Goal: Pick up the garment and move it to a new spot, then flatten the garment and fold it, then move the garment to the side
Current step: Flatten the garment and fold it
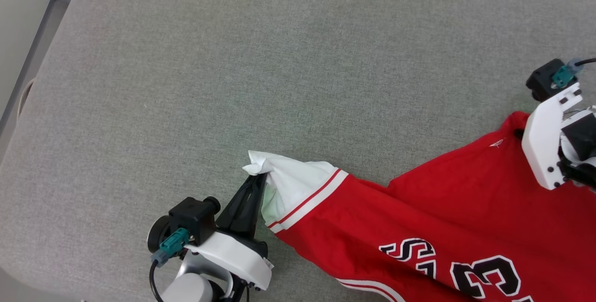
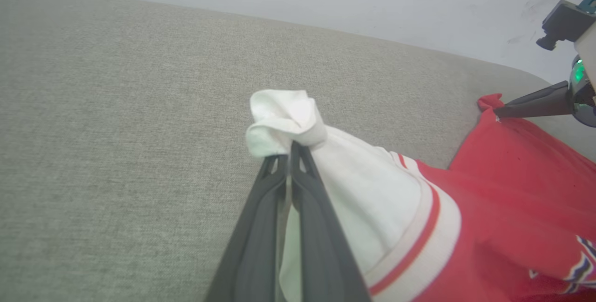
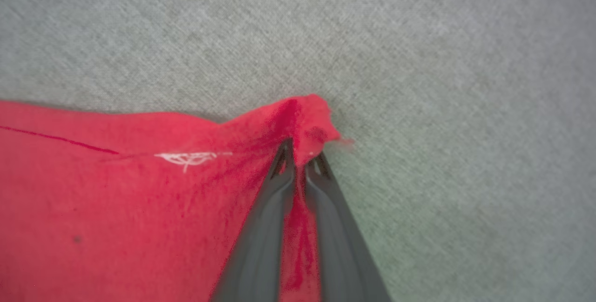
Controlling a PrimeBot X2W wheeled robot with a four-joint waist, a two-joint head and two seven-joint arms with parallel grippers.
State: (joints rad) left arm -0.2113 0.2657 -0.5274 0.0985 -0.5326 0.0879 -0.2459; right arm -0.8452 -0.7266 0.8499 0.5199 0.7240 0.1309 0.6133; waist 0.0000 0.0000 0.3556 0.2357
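- Left gripper (image 1: 257, 180), angled up from the near left, is clamped on the white sleeve (image 1: 298, 181) of the shirt (image 1: 442, 209).
- Right gripper (image 3: 300, 153), reaching in from the right, pinches a red corner.
- Shirt lies on the grey cushion (image 1: 233, 83), near right.

Right claw (image 3: 300, 153) tight on garment (image 3: 116, 209) corner

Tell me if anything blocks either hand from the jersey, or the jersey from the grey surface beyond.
Nothing visible does. The left hand pinches the jersey by its white sleeve, the right hand by a red corner, and nothing lies on the grey surface around it.
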